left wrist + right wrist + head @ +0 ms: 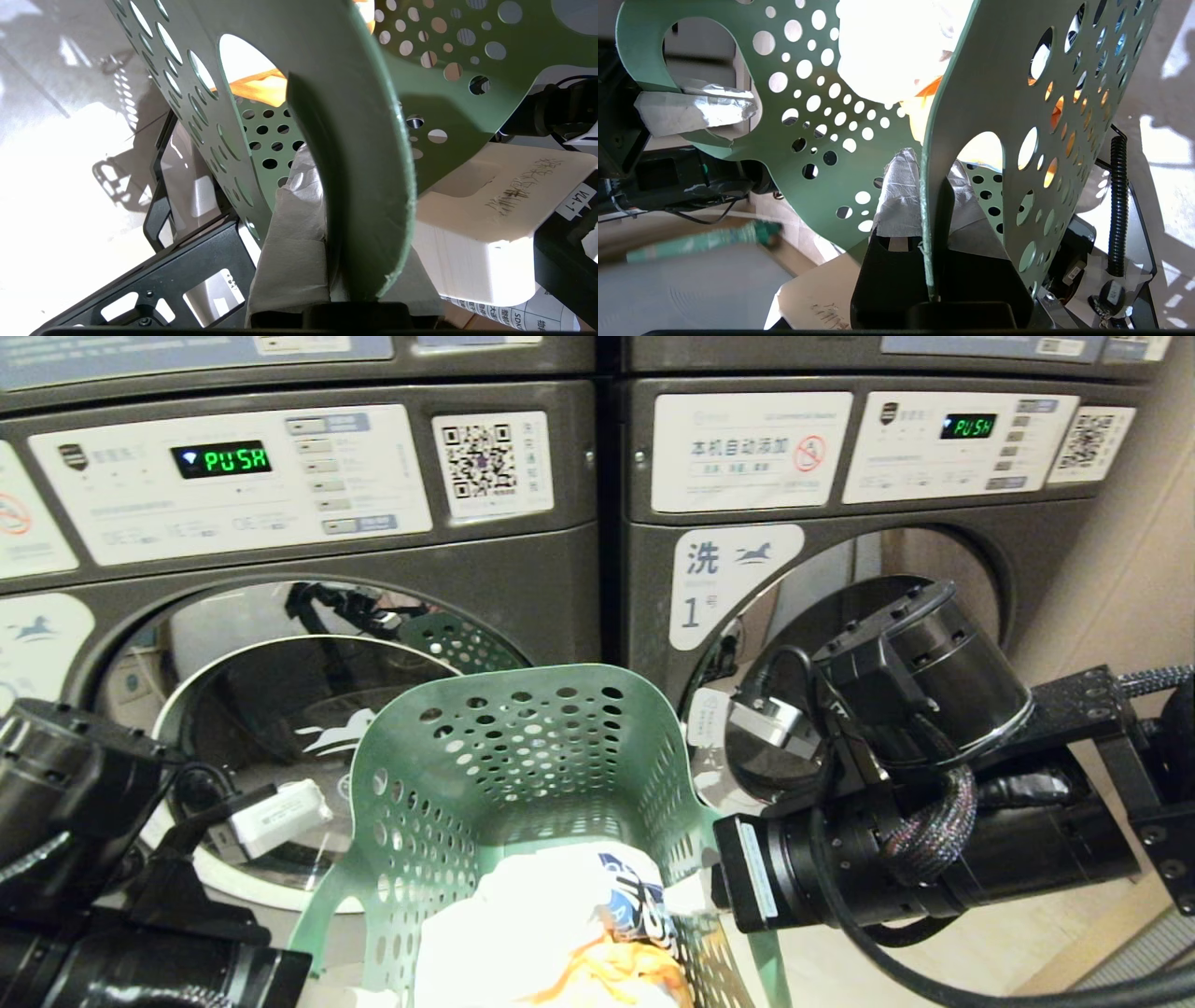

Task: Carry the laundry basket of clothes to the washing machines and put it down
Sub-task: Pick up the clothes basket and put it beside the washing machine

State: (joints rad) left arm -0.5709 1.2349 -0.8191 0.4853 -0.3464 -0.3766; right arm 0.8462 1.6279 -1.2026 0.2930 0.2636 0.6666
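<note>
In the head view, the laundry basket (523, 784) hangs between the two arms directly in front of the washing machines (597, 523), whose green displays (221, 459) read PUSH. The clothes (560, 933) lie heaped inside it, white with a blue-black print over something orange. The basket's far wall stands close before the gap between the two round doors (280, 728), though whether it touches the machines cannot be told.

In the left wrist view, the left gripper (334, 252) is clamped on the basket's flared rim, its tape-wrapped fingers (294, 224) pinching the green plastic just beside an oval handle cut-out (243, 65). Pale floor (56, 196) shows beyond the perforated wall.

In the right wrist view, the right gripper (931, 219) pinches the opposite rim in the same way, wrapped fingers (901, 196) closed on the thin edge near the other handle hole (983, 154) (orange cloth shows through the perforations).

By the look of it, the carrying is all but done and the step in hand is bringing the basket into place before the machines. The next move would call for moving both arms together so the basket stays level, until it is squarely before the left round door; only once it is set down should either grip be let go.
</note>
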